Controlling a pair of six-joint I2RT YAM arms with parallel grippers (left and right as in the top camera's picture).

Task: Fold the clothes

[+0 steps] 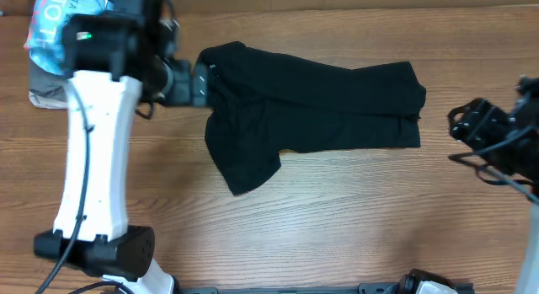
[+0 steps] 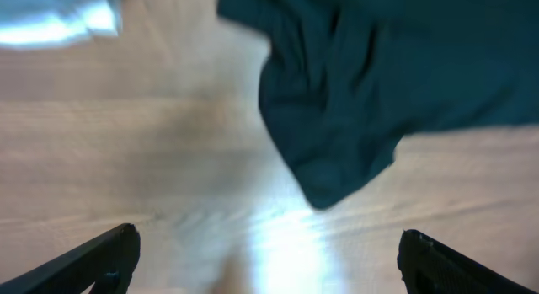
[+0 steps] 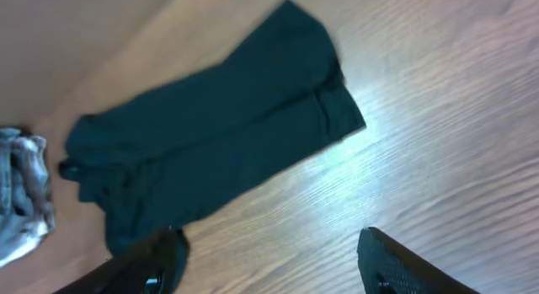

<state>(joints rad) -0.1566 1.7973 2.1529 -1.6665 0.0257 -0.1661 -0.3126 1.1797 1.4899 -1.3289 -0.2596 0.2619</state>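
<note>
The clothes are one black short-sleeved shirt [image 1: 312,109], lying folded into a long band across the middle of the wooden table. One sleeve [image 1: 248,172] sticks out toward the front at its left end. My left gripper [image 1: 205,80] hovers at the shirt's left edge. In the left wrist view the left gripper [image 2: 269,260] is open with only bare table between its fingers, and the shirt [image 2: 379,83] lies ahead. My right gripper [image 1: 459,130] is just off the shirt's right end. The right wrist view shows the right gripper [image 3: 269,260] open and empty, with the shirt [image 3: 210,134] beyond.
A light blue shirt with white lettering [image 1: 50,24] sits on a grey folded garment [image 1: 46,93] at the far left corner, behind my left arm. The grey garment [image 3: 21,193] also shows in the right wrist view. Bare wood runs along the front of the table [image 1: 337,227].
</note>
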